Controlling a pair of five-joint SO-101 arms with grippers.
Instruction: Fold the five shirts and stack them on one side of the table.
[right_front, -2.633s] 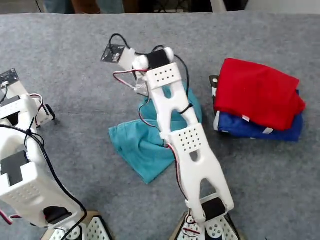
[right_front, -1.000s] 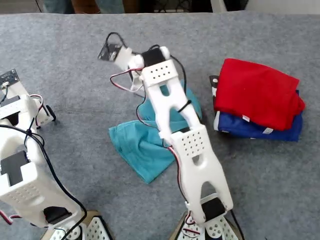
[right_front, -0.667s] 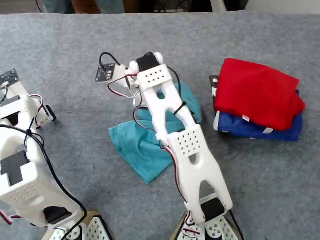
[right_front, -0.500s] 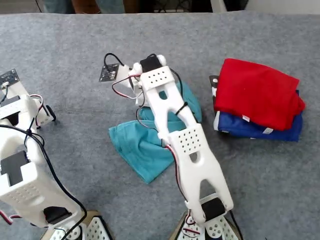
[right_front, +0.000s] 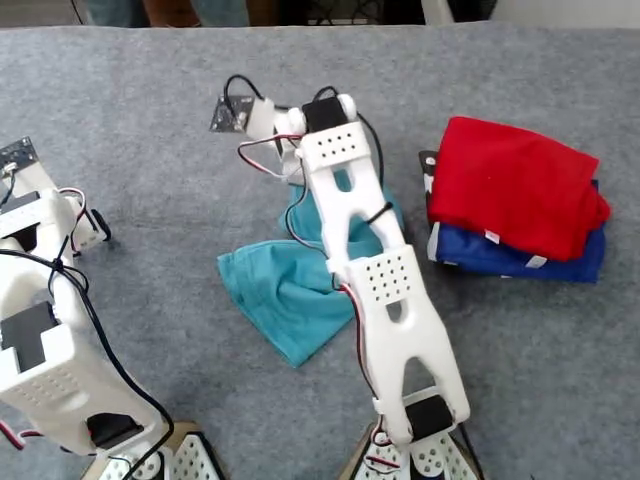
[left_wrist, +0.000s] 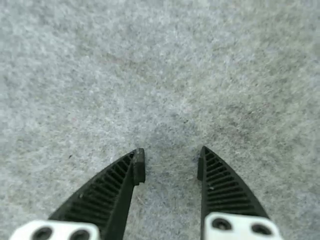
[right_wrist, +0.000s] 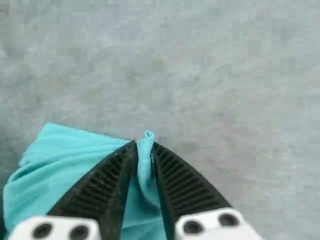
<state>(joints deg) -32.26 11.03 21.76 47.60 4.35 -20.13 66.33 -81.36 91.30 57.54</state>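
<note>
- Teal shirt (right_front: 285, 290) lies crumpled mid-bench (right_front: 150, 100) in the high view, partly under my right arm (right_front: 385, 290). The red shirt (right_front: 515, 185) sits folded on the blue shirt (right_front: 500, 255) at one side, well apart from it. My left arm (right_front: 40, 340) is at the opposite edge.
- Left wrist view: the left jaws are spread over bare grey bench and hold nothing, so nothing pins the cloth down.
- Right wrist view: the right jaws are pinching only a thin ridge of the teal shirt (right_wrist: 50, 165), close to their tips. My worry is that so shallow a bite may slip out on a pull. The unpinned shirt may also drag and bunch as a whole instead of folding.
</note>
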